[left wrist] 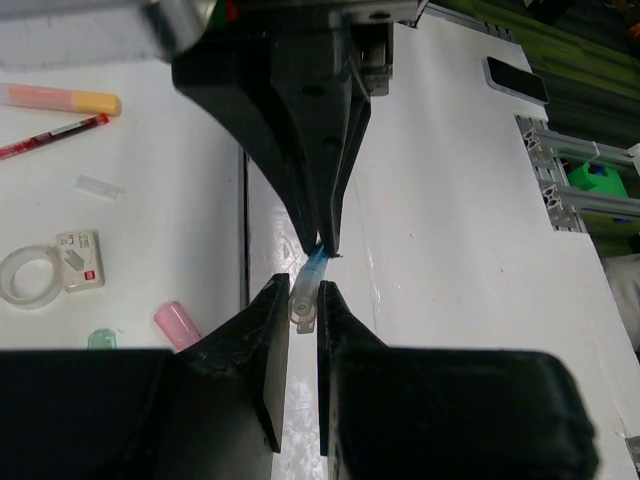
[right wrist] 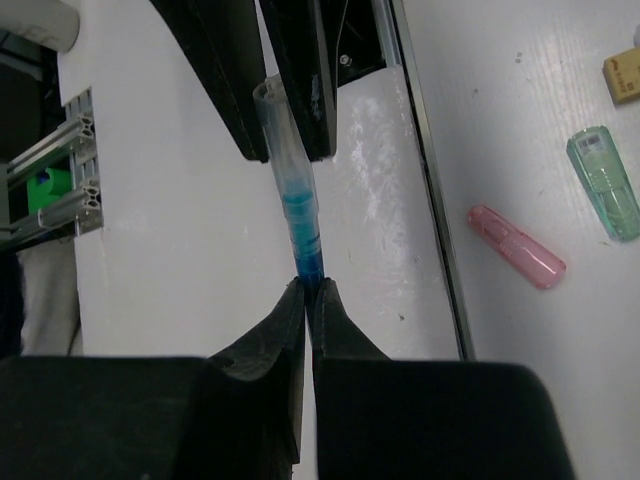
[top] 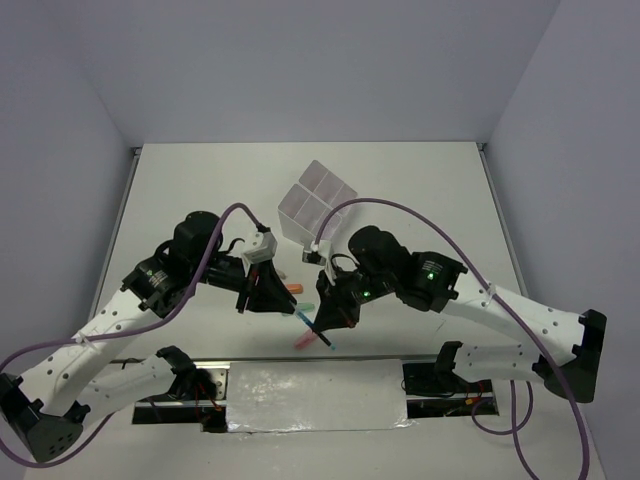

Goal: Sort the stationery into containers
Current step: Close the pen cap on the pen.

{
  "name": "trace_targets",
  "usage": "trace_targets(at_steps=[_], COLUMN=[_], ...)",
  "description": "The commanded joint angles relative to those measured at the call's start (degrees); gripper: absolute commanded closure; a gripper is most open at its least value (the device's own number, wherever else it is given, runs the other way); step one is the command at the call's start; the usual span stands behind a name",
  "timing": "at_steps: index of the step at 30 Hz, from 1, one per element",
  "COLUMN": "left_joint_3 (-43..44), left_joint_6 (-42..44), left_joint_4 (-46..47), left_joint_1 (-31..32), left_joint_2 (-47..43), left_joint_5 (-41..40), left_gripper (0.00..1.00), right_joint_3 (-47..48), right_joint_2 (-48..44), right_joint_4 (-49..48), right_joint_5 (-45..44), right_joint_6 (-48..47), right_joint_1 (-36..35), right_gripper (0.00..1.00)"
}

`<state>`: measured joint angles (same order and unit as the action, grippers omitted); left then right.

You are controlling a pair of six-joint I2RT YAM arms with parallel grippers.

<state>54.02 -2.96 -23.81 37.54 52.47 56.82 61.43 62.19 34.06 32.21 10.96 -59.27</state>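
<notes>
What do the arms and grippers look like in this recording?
Left arm and right arm: white shells, black joints, a purple cable looping along each. Left gripper and right gripper: black and tapered. Green lights near right wrist.

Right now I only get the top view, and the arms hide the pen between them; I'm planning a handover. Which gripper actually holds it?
Observer: Both. The right gripper is shut on the blue end of the pen.
Operator: And the other end?
Observer: The left gripper is closed on the clear end.
Operator: Anything hidden nearby?
Observer: A tape roll and an eraser lie on the table beside the left gripper, apart from the pen.
</notes>
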Motion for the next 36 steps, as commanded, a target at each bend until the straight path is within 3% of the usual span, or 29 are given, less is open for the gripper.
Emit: trace_targets(at_steps=[1,3,5,6,7,8,9,11,13,16,18,19,20,21,22,27,31,36], left_joint_3=[-0.6,-0.3,-0.3,-0.3,-0.1,0.1,0.2,0.6,1.1,1.0,1.4,1.4,1.5,2.0,2.2,2.7,2.2,1.8], left_joint_6=[2.1,1.6,0.8,0.4,0.2,0.0,-0.4,-1.3,-1.6,-3.1,-2.4,-2.1,-2.0,-1.5,-1.2,-1.8,-2.2,-2.7], left_joint_4=[-2.2,-2.3,-1.9,-1.4,-0.8,-0.6,-0.3,0.6,1.0,2.2,1.2,1.0,0.4,0.1,0.0,2.3,3.8,5.3], left_joint_1=[3.0,3.0,2.9,3.0,3.0,3.0,2.9,2.7,2.5,2.4,2.4,2.4,2.4,2.4,2.4,2.3,1.9,1.7], left_joint_2=[1.2,-0.1,-2.1,-2.5,-3.2,-3.3,-3.4,-3.3,-3.2,-3.4,-3.1,-2.8,-2.6,-2.5,-2.2,-3.8,-5.4,-6.7], left_joint_5=[-0.3,-4.7,-7.0,-8.3,-8.6,-8.7,-9.3,-10.5,-12.3,-16.6,-16.5,-16.6,-16.6,-16.4,-15.3,-12.2,-11.4,-10.5], left_gripper=[1.0,1.0,0.92,0.83,0.83,0.86,0.96,0.93,1.0,1.0,1.0,1.0,1.0,1.0,1.0,1.0,1.0,1.0], right_joint_3=[8.5,4.2,-1.2,-3.0,-4.3,-6.9,-8.2,-10.2,-10.9,-11.5,-13.5,-13.8,-13.9,-13.8,-13.7,-14.2,-17.5,-18.5], right_joint_2=[0.6,-0.8,-2.9,-3.7,-4.3,-5.9,-6.6,-8.4,-8.9,-8.8,-10.2,-11.8,-12.5,-13.2,-13.8,-11.7,-8.1,-5.0], right_joint_4=[-30.1,-32.2,-33.8,-36.1,-37.0,-37.9,-39.8,-41.0,-40.8,-37.7,-39.2,-38.6,-38.0,-36.1,-35.2,-32.9,-38.9,-44.2], right_joint_5=[-0.1,3.2,4.4,5.7,6.1,6.2,6.1,5.0,1.7,-4.2,-2.1,-3.8,-3.9,-3.6,-2.6,2.3,3.0,5.9], right_joint_6=[0.6,-0.9,-1.3,-1.2,-1.1,-0.6,-0.2,0.0,-0.1,-0.8,-0.3,-0.5,-1.3,-2.1,-3.8,-5.3,-2.1,0.6], right_joint_1=[0.9,0.7,0.8,0.8,0.8,0.8,0.8,0.8,0.9,2.1,3.5,3.7,3.8,3.9,3.8,3.8,3.4,2.0], right_gripper=[1.0,1.0,1.0,1.0,1.0,1.0,1.0,1.0,1.0,1.0,1.0,0.96,0.82,0.43,0.37,0.32,0.31,0.39])
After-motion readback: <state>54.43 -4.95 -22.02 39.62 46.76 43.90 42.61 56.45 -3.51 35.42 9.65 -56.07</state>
